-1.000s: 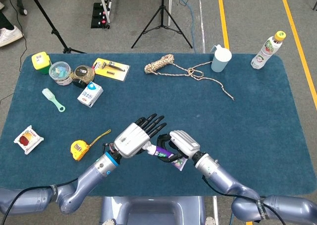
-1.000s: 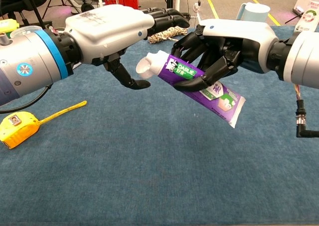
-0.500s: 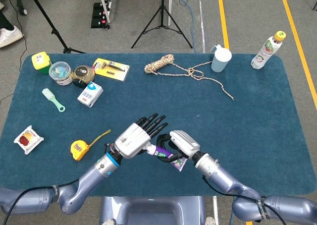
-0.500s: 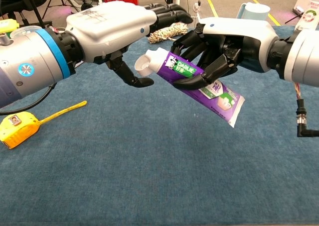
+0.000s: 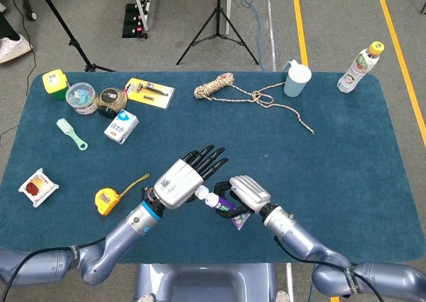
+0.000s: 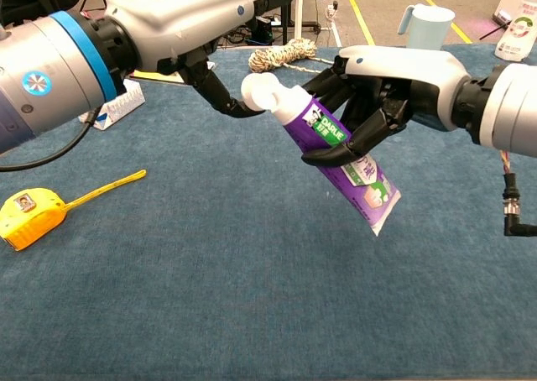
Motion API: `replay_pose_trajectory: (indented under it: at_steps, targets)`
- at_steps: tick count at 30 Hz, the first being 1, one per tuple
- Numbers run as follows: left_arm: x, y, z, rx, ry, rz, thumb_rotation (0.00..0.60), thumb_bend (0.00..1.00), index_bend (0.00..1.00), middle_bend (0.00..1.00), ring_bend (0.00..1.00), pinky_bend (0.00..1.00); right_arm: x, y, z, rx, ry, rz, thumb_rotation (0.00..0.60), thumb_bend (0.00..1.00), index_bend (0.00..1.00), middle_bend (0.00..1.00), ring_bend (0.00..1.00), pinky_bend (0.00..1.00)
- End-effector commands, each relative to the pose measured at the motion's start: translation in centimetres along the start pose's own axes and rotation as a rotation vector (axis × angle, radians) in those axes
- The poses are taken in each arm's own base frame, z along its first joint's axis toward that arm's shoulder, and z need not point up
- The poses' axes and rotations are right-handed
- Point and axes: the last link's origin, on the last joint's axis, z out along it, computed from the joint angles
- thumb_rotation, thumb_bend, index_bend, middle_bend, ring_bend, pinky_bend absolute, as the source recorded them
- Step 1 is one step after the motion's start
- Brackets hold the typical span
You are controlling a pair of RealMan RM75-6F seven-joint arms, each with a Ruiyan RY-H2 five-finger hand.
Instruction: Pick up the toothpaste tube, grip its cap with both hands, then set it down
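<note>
Currently the right robot hand is clamped around the body of the toothpaste tube, fingers wrapped over the purple barrel, holding it clear above the bench. Tube is tilted: white cap up and toward the robot's left, crimped end hanging down to the right. Left robot hand sits just beside the cap with its fingers spread out straight; its thumb tip touches or nearly touches the cap, cannot tell which, and nothing is gripped in it. Head view puts both robot hands near the front edge, mid-bench, cap between them. Yellow tape measure lies on the bench to the left, well apart. Rope coil, cup and bottle sit along the far side.
</note>
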Motion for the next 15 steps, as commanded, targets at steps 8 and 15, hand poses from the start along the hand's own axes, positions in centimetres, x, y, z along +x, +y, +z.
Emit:
replay_pose_trajectory:
  at_steps: [8,15]
  targets:
    - [0.5,-0.44,-0.46,-0.003,-0.004,0.013,0.6,0.23,0.0,0.0,0.0,0.25,-0.41,0.62,0.12,-0.013,-0.001,-0.061,0.6,0.35,0.8,0.93,1.0,1.0]
    - [0.74,-0.17,-0.3,-0.01,-0.002,0.007,0.6,0.23,0.0,0.0,0.0,0.25,-0.74,0.79,0.29,-0.02,-0.007,-0.111,0.6,0.35,0.8,0.94,1.0,1.0]
